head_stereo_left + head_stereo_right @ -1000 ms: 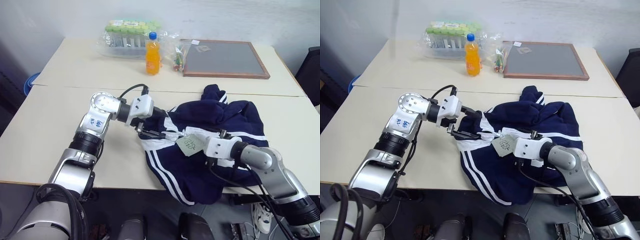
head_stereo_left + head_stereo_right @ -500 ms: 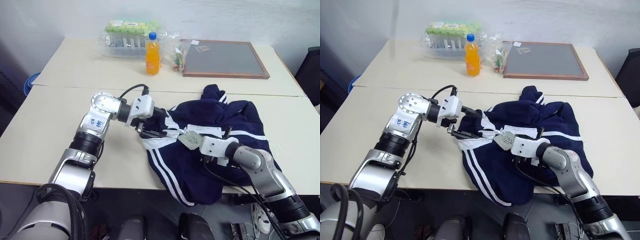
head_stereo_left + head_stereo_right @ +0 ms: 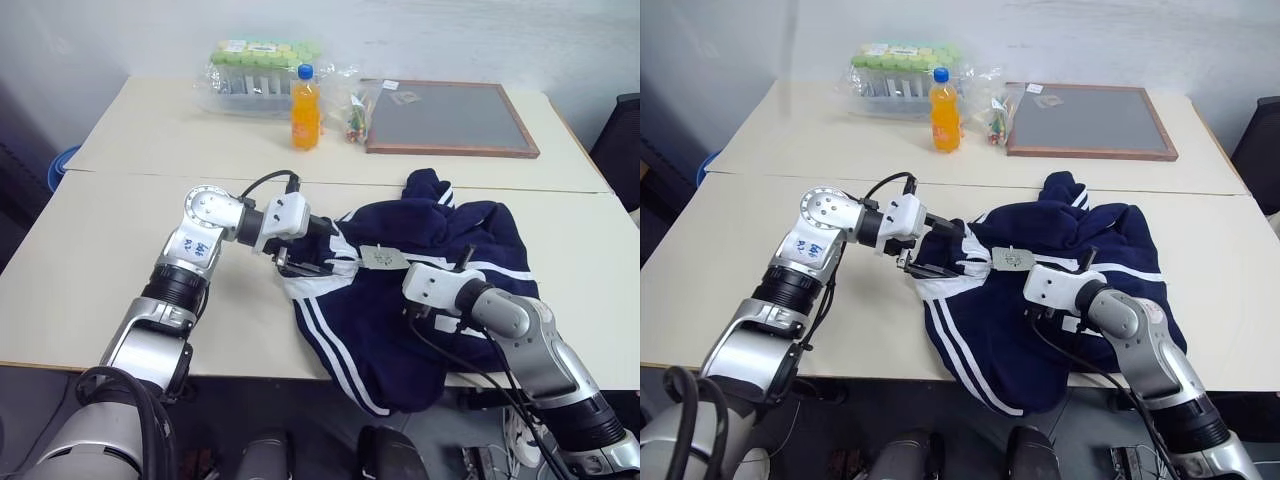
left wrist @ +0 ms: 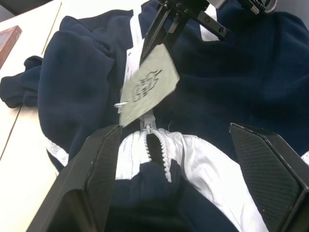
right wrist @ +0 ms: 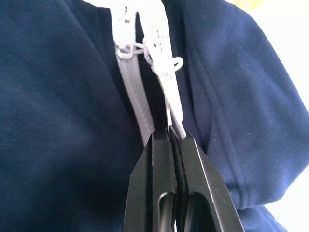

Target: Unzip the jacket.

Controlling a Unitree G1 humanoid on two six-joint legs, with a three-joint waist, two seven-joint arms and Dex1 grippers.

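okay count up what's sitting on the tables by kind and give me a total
Jacket: 1
Orange drink bottle: 1
Framed board: 1
Plastic-wrapped pack of green-capped containers: 1
Small clear bag of bits: 1
Total: 5

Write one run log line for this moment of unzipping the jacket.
left hand: open, astride jacket collar | right hand: shut on tag | zipper: top teeth parted

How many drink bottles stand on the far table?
1: an orange drink bottle with a blue cap, upright between the bagged green-capped containers and the framed board.
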